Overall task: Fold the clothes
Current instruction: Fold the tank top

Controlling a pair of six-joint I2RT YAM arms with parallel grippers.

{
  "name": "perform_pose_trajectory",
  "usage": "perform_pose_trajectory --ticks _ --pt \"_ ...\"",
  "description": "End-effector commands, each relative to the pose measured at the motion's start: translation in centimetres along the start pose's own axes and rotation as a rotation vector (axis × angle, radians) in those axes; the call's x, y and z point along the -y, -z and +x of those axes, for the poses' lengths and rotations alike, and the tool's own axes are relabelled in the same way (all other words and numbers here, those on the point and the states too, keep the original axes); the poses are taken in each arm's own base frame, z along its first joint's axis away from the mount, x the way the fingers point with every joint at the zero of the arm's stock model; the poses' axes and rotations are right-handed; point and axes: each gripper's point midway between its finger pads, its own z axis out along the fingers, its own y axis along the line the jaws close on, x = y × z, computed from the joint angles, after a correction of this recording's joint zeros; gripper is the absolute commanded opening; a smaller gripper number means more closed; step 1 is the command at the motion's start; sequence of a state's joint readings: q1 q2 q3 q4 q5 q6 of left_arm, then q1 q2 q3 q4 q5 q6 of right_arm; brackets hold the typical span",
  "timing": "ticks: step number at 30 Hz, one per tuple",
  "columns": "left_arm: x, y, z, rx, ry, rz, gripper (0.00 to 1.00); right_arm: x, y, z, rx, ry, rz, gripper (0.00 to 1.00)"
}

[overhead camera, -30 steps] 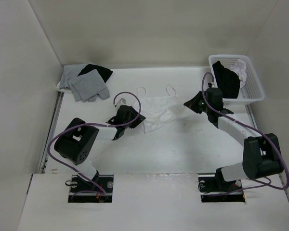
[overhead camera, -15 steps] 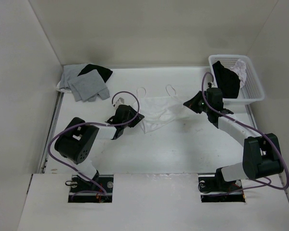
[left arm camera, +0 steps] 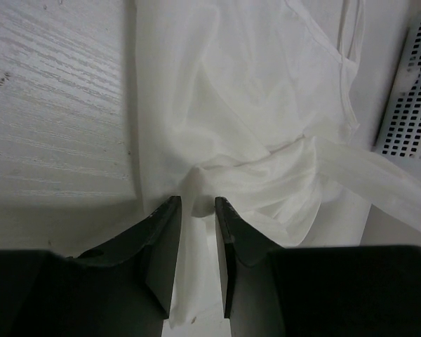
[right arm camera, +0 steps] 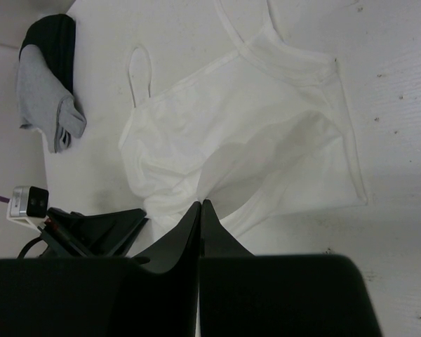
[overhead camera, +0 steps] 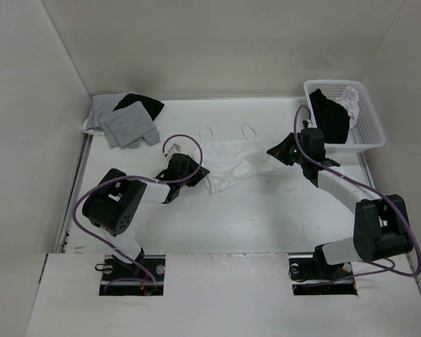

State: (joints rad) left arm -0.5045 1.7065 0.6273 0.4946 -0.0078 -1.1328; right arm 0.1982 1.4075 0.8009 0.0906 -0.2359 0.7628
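Left arm (overhead camera: 151, 184) has eased a shade back toward its own side since a second ago, and the cloth's near-left corner has drawn along with it.

Left jaws: narrowly parted, closing on a gathered fold of the camisole (overhead camera: 231, 165) at that near-left corner; wrist view shows the fabric puckered up to the tips.

Camisole lies mid-bench between the two arms, rumpled. Two looped straps (overhead camera: 207, 132) point to the far side, flat on the bench (overhead camera: 266, 217).

Right arm (overhead camera: 337, 184): jaws pressed together on a thin flap at the right edge, and the cloth lifts in a cone up to the tips.

Handling, as I judge it: very light, limp, thin enough to see through where it lifts. It will sag and wrinkle, not hold a crease, and may slip from a shallow pinch. Best taken at hems or corners, both sides kept level. The straps could catch or trail.

Around: grey and black garments (overhead camera: 123, 116) heaped at the far-left corner, well apart. White mesh basket (overhead camera: 374, 133) with dark and pale cloths stands far right, just beyond the right jaws, the one thing near enough to foul a swing outward.
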Motion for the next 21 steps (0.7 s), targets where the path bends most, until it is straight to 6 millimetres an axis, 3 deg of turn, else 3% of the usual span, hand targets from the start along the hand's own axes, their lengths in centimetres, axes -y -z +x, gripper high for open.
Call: perform_pose_trajectory --ticks 1,8,13,17,21 --pt "2.4 -0.2 -0.9 0.019 0.015 0.086 0.23 -1.5 0.2 -0.5 0.038 0.034 -0.065 0.00" --pt "2.6 -0.2 -0.7 0.013 0.023 0.099 0.10 -1.7 0.7 0.0 0.034 0.036 -0.075 0.00" --pt "3.0 1.0 -0.9 0.018 0.015 0.112 0.05 -2.1 1.7 1.2 0.025 0.046 -0.090 0.00" --pt "2.7 3.0 -0.8 0.019 -0.010 0.110 0.02 -2.3 2.9 3.0 0.015 0.055 -0.100 0.00" --pt "1.9 6.4 -1.0 0.036 -0.022 0.116 0.00 -1.7 5.1 5.5 0.001 0.056 -0.100 0.00"
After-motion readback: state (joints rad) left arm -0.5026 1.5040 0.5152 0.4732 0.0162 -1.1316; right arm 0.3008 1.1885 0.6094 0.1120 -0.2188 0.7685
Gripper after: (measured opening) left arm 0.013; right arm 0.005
